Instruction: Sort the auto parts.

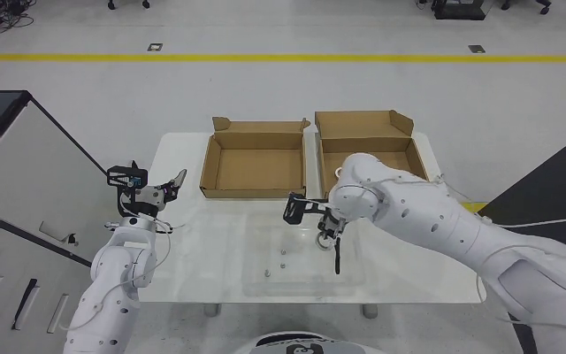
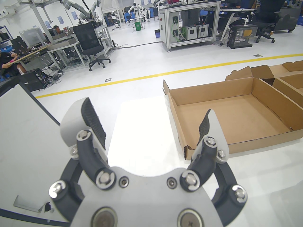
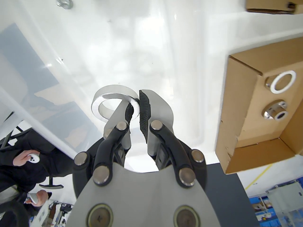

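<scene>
Pinching a metal ring [image 3: 113, 90] across its wall, the right hand [image 3: 137, 106] was recorded with one finger inside the bore and the other against the outer face, the ribbed pads pressed together on the rim.

Item: metal ring, plain, polished, thick-walled. It was judged rigid and dense for its bulk, and not fragile. The smooth faces were judged slippery, so a hold across the wall, as shown, was considered sounder than one on the outer curve. With the grip taken at one side only, the ring was judged liable to pivot if the pinch were loosened.

Position: the ring was held at the fingertips, projecting to one side of the hand, over the white counter [image 1: 203, 257], on the near side of the two boxes. It was lifted clear of the surface.

Destinations: a right cardboard box [image 1: 364, 124], just far and right of the hand, was seen to hold a similar ring [image 3: 274, 87] and a flanged bushing [image 3: 272, 113], and was judged the likely place for the held ring. A left cardboard box [image 1: 256, 133] was set just beside it.

Loose stock: small fasteners [image 1: 281, 262] were noted on the counter, left and near of the right hand and apart from it.

Left hand [image 2: 148, 109]: the fingers were spread wide with nothing between them. It was held at the left edge of the counter, left of the left cardboard box.
</scene>
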Tool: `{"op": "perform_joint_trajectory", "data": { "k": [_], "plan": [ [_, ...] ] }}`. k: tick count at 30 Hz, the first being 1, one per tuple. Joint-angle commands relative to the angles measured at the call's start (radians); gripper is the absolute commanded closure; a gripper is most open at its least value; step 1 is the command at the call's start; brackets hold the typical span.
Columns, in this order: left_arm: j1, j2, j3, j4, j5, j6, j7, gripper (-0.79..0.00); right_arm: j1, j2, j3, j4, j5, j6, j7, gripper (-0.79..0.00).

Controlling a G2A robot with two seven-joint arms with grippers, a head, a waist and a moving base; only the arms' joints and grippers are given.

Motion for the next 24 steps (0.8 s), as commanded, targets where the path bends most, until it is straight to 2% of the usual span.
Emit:
{"op": "perform_joint_trajectory", "data": {
  "k": [1, 7, 11, 17, 24],
  "plan": [
    [0.000, 0.000, 0.000, 0.000, 0.000, 0.000, 0.000, -0.785, 0.006, 0.024, 0.032, -0.032, 0.018, 0.007, -0.001, 0.000],
    [0.000, 0.000, 0.000, 0.000, 0.000, 0.000, 0.000, -0.785, 0.026, 0.124, 0.148, -0.120, 0.136, 0.024, -0.001, 0.000],
    [0.000, 0.000, 0.000, 0.000, 0.000, 0.000, 0.000, -0.785, 0.008, 0.177, 0.254, -0.137, 0.277, -0.010, -0.001, 0.000],
    [0.000, 0.000, 0.000, 0.000, 0.000, 0.000, 0.000, -0.785, -0.101, 0.233, 0.442, -0.040, 0.585, -0.177, -0.102, 0.000],
    [0.000, 0.000, 0.000, 0.000, 0.000, 0.000, 0.000, -0.785, -0.206, 0.273, 0.505, 0.022, 0.878, -0.345, -0.269, 0.000]
  ]
}}
